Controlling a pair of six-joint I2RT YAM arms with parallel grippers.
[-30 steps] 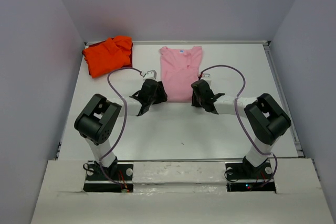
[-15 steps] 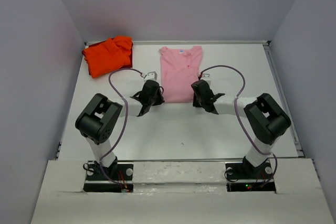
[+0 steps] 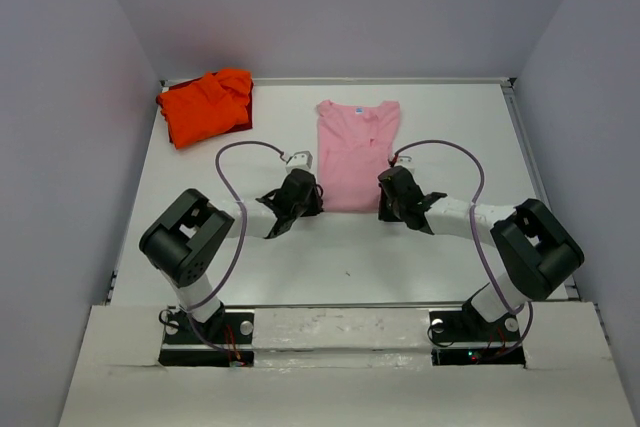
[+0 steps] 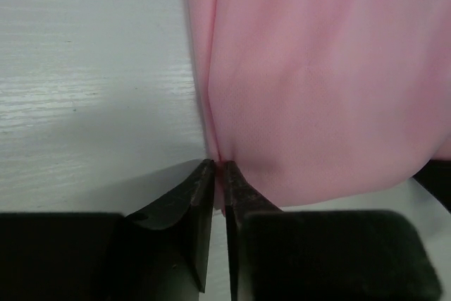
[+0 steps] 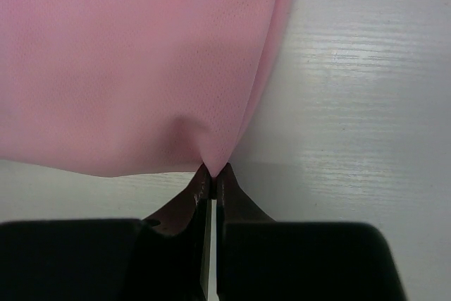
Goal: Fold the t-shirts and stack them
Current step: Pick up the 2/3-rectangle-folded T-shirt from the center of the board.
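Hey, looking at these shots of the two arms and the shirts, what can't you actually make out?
- Left wrist view: how many layers of the pink t-shirt the left gripper pinches; its black fingers cover the hem.
- Right wrist view: likewise at the right gripper; neck and sleeves cut off by the frame.
- Top view: the shirt's near corners, under both grippers; the orange-red t-shirt is bunched, its folds too small to read.

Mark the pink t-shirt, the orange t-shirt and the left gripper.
pink t-shirt [image 3: 355,152], top view, middle of its body.
orange t-shirt [image 3: 205,107], top view, middle of the bundle.
left gripper [image 4: 219,168], left wrist view, between fingertips.
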